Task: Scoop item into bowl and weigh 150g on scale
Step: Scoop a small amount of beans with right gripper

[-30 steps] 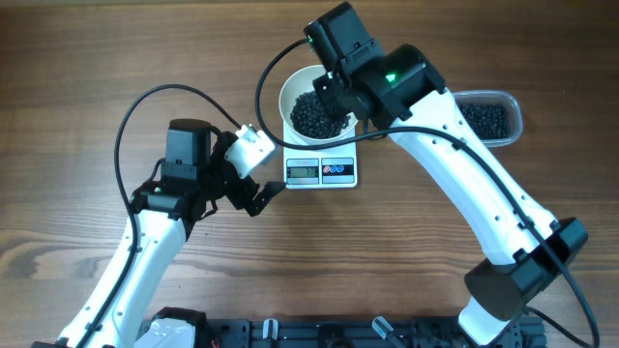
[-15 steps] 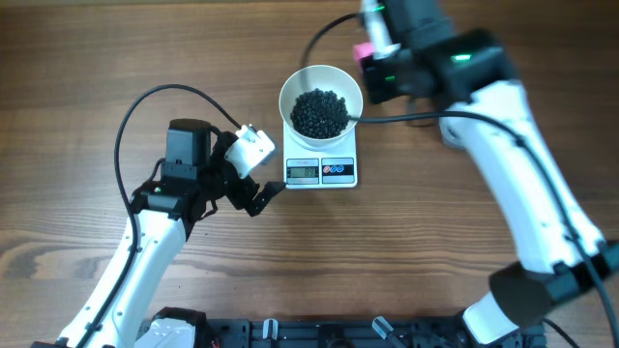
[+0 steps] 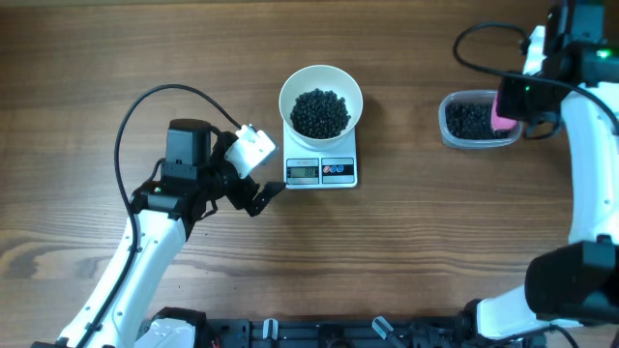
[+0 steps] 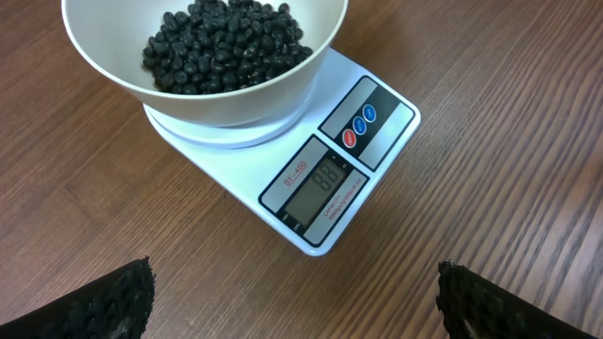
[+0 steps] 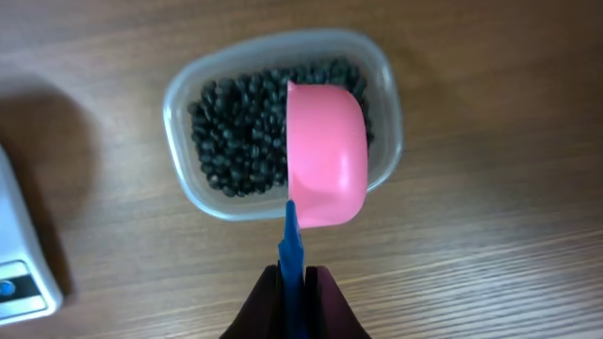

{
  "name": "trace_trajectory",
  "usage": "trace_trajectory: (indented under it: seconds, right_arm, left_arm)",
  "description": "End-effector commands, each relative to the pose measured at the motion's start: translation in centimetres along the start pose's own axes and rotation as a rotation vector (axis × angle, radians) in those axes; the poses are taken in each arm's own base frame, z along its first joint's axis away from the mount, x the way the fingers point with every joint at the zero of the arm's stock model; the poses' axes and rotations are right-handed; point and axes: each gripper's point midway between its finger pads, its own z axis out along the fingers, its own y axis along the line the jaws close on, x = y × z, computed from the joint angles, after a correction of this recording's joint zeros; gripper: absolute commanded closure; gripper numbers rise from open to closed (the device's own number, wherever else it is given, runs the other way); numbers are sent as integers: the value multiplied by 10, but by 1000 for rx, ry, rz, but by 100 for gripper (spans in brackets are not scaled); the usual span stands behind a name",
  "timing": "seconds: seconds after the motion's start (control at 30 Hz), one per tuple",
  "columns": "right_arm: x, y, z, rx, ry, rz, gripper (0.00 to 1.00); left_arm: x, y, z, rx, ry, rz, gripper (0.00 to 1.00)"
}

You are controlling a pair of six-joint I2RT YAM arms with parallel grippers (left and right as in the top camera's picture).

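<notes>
wooden surface [image 3: 97, 58] holds the scale [image 4: 325, 165], red label "sf-400". i see left tool [image 4: 294, 306] apart, right tool [image 5: 294, 282] clamped on the scoop [image 5: 325, 155].

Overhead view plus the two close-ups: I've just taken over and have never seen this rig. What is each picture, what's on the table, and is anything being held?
These are two white robot arms at a wooden table, each ending in a two-finger gripper. The overhead view looks straight down from a fixed camera. The other two pictures come from a camera on each wrist, looking past that arm's own fingers.

In the middle, a white bowl of black beans sits on a small white kitchen scale; its display is too small to read. To the right stands a clear plastic tub holding more beans.

The left gripper is open, holds nothing and faces the scale. The right gripper is shut on the blue handle of a pink scoop, which hangs over the tub.
</notes>
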Motion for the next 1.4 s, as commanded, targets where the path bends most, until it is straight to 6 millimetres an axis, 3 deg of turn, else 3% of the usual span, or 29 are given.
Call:
trace_trajectory:
  seconds: [0.0,0.27,0.57,0.73,0.9,1.03,1.23,1.37]
  right_arm:
    - [0,0,22,4,-13,-18,96]
    - [7,4,59,-7,-28,-15,96]
    - [11,18,62,-86,-13,-22,96]
    - [20,33,80,-142,48,-39,96]
    - [21,64,73,-326,46,-80,96]
    - [19,72,67,-406,41,-78,96]
    - [10,52,53,-409,28,-41,96]
    - [8,39,42,-537,10,14,96]
  left_arm:
    - [3,0,1,3,7,-14,0]
    - [3,0,1,3,7,-14,0]
    - [3,0,1,3,7,-14,0]
    - [3,0,1,3,7,-14,0]
    - [3,0,1,3,7,-14,0]
    - [4,0,1,3,7,-14,0]
    - [3,0,1,3,7,-14,0]
    - [3,0,1,3,7,-14,0]
